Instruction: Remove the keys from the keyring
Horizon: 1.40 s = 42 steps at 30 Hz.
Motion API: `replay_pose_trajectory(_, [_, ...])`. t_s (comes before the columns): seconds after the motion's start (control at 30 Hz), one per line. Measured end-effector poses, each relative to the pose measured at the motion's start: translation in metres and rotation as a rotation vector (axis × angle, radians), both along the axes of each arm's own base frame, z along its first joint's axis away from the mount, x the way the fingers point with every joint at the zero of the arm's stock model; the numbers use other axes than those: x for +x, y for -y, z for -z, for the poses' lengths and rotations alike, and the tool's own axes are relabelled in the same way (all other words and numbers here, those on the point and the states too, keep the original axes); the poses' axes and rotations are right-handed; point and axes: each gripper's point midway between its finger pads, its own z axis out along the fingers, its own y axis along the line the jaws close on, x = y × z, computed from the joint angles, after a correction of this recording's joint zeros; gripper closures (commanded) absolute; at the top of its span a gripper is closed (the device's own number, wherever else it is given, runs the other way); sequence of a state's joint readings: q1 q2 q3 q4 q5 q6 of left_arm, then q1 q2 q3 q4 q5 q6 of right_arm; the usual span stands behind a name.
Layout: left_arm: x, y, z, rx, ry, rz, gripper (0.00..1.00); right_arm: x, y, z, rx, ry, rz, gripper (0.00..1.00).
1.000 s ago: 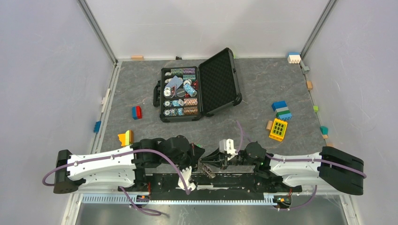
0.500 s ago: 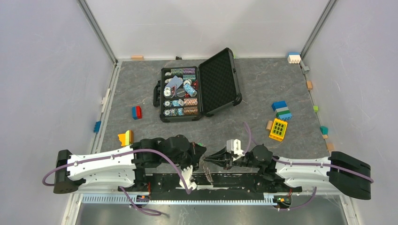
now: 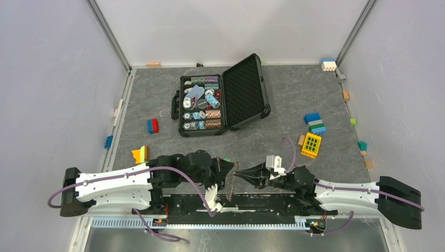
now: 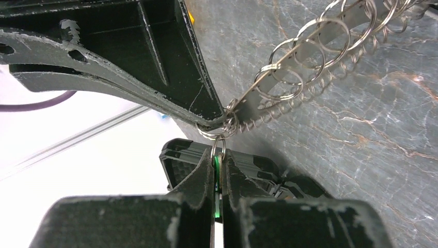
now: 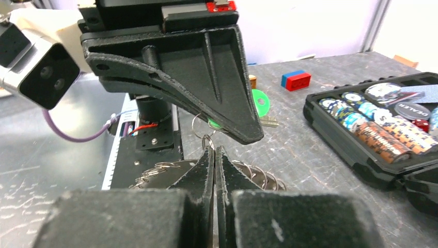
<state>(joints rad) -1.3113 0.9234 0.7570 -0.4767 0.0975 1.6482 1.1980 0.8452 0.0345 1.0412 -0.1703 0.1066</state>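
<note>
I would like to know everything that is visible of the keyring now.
The keyring is a thin, shiny silver metal hoop, seen almost edge-on, with many small split rings threaded along it. It is held up in the air over the front part of the grey table. It is between the right claw, which is shut on it at one end, and the left claw, which is shut on the green-tagged key hanging there.

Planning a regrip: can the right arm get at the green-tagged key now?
Probably not: the left gripper is shut on the green-tagged key, and the right gripper is itself shut on the keyring.
</note>
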Motion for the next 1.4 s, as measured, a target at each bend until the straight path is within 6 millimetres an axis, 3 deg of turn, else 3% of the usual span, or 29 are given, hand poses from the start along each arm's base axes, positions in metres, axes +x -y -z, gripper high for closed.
replay_pose_trajectory(0.07, [0.001,0.002,-0.003,-0.013,0.005,-0.002,0.98,0.003,0.003,-0.004,0.021,-0.007,0.024,0.99])
replay_pose_trajectory(0.2, [0.003,0.004,-0.008,-0.033,0.015,-0.008,0.98,0.008,0.007,-0.01,0.047,-0.019,0.058,0.86])
replay_pose_trajectory(0.47, [-0.001,-0.01,0.013,0.064,-0.01,-0.009,0.98,0.02,0.011,-0.009,0.044,0.001,0.122,0.58])
replay_pose_trajectory(0.83, [-0.001,-0.012,0.015,0.076,-0.013,-0.008,0.98,0.001,-0.007,0.021,-0.128,0.093,-0.02,0.59])
replay_pose_trajectory(1.17, [-0.001,-0.012,0.015,0.076,-0.013,-0.008,0.98,-0.006,-0.017,0.034,-0.188,0.106,-0.089,0.59])
replay_pose_trajectory(1.4, [-0.001,-0.012,0.015,0.076,-0.014,-0.007,0.98,-0.006,-0.024,0.03,-0.169,0.096,-0.1,0.58])
